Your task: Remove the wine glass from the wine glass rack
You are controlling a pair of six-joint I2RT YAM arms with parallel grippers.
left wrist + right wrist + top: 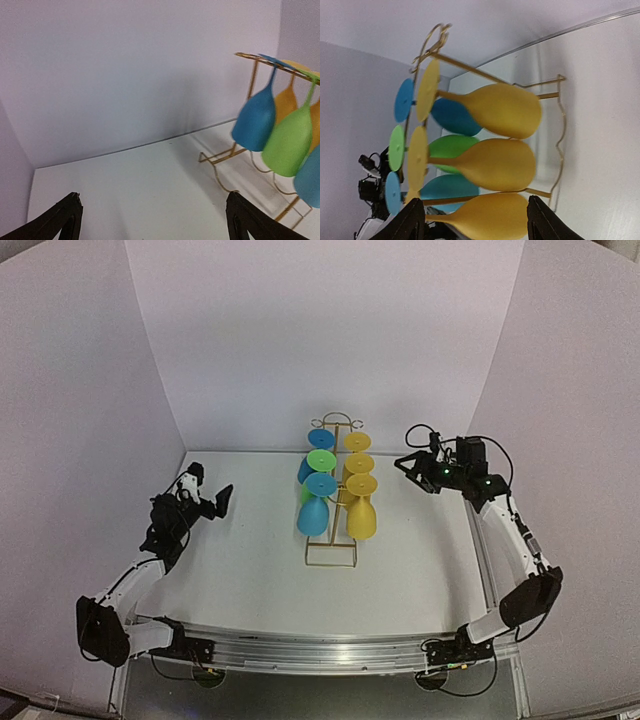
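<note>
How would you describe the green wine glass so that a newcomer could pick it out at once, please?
On the white table stands a gold wire wine glass rack, six glasses hanging upside down in two rows. In the row on the left arm's side, the green wine glass hangs between two blue glasses; it is the only green one.

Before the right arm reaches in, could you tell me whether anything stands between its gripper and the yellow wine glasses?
Nothing visible does: the right gripper faces the yellow wine glasses on the rack directly, with only open air between.
</note>
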